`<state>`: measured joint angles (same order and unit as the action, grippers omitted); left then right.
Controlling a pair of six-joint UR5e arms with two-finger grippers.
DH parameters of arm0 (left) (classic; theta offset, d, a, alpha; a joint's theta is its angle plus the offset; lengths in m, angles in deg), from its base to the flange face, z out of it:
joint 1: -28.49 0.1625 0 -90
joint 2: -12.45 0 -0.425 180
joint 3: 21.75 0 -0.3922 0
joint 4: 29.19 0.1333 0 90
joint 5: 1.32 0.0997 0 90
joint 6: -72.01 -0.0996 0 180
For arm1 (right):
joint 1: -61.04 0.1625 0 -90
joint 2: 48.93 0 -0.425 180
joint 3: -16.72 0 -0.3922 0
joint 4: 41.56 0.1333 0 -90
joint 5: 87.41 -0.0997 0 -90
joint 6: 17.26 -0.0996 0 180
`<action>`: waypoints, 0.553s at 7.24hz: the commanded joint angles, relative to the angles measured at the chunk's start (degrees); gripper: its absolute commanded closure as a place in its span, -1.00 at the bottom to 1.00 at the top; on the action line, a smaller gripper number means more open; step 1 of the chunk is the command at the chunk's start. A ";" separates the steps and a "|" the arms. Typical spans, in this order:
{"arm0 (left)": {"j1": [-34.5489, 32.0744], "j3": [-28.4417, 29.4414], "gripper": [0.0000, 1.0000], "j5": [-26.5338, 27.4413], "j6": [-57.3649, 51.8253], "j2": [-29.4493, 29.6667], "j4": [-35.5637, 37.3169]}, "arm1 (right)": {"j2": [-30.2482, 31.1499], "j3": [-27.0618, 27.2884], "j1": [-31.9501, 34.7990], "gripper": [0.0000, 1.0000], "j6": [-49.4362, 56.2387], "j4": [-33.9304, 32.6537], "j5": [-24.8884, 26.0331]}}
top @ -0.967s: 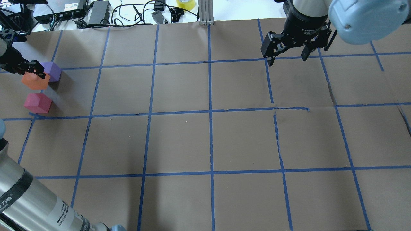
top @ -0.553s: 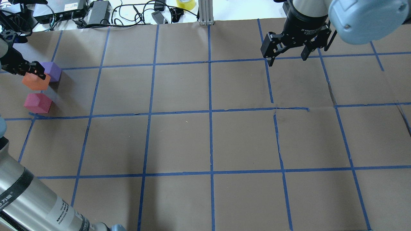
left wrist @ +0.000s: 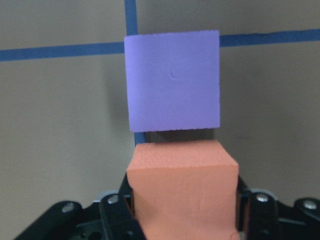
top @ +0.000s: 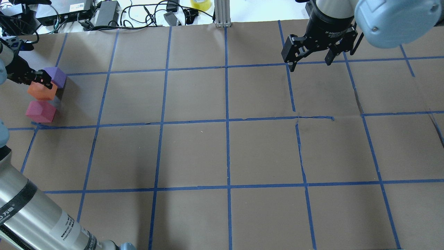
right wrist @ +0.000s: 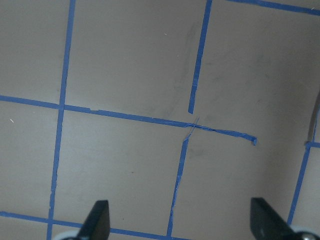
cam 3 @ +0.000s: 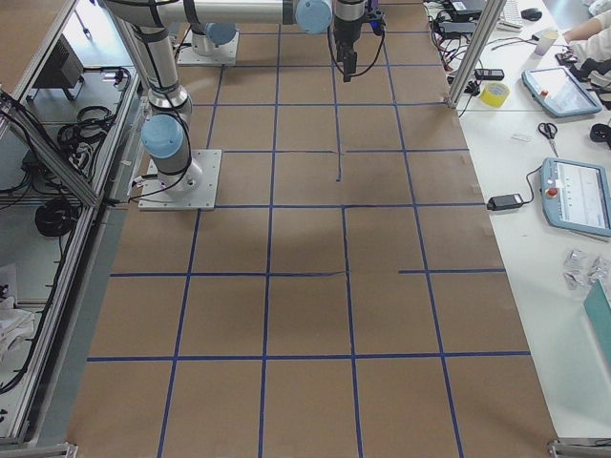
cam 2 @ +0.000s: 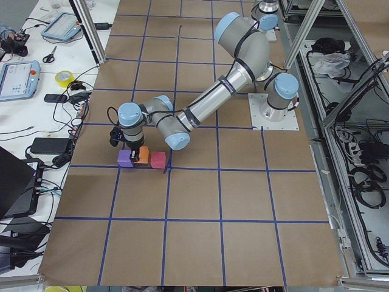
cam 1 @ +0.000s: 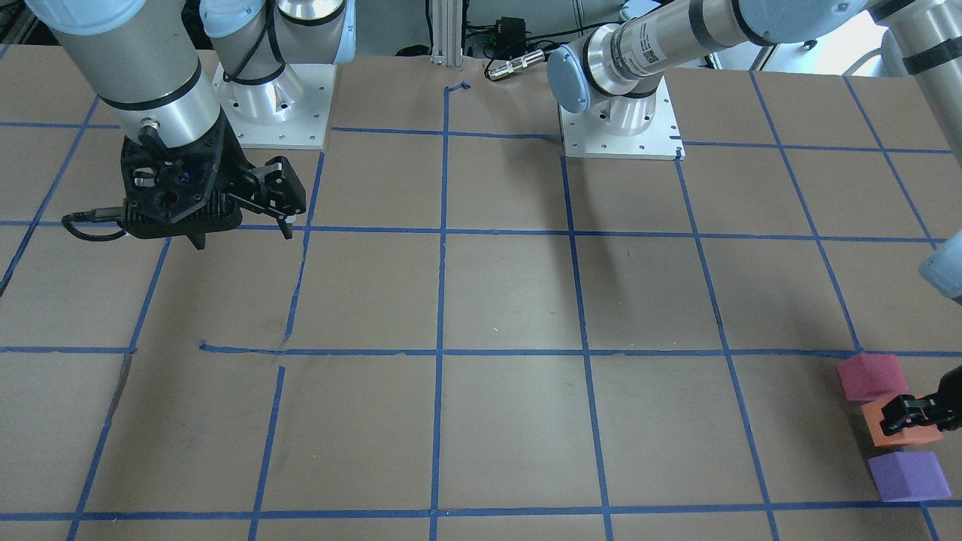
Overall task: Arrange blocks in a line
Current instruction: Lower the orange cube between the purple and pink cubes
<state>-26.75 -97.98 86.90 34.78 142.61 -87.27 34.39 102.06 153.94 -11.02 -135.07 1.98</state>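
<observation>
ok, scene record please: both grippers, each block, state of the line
left gripper: shut on orange block
right gripper: open, empty, over bare table, far from the blocks
purple block: just beyond orange, narrow gap in the left wrist view
red-pink block: on orange's other side; contact cannot be told
order: purple, orange, red-pink
line: roughly straight, near the table's left end
orange resting or lifted: cannot tell
</observation>
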 commanded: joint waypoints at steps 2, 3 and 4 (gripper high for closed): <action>-0.04 -0.42 1.00 0.19 -0.04 1.32 1.39 | -0.09 0.00 0.01 -1.00 0.09 0.00 0.00; -0.04 -0.33 1.00 0.28 -0.13 1.50 1.39 | 0.00 0.00 0.01 -1.00 0.09 0.00 0.00; -0.04 -0.42 1.00 0.28 -0.13 1.50 1.39 | -0.08 0.00 0.01 -1.00 0.09 0.00 0.00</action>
<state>-26.79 -98.35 87.15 34.68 143.99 -85.94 34.34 102.06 153.94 -10.94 -135.07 1.98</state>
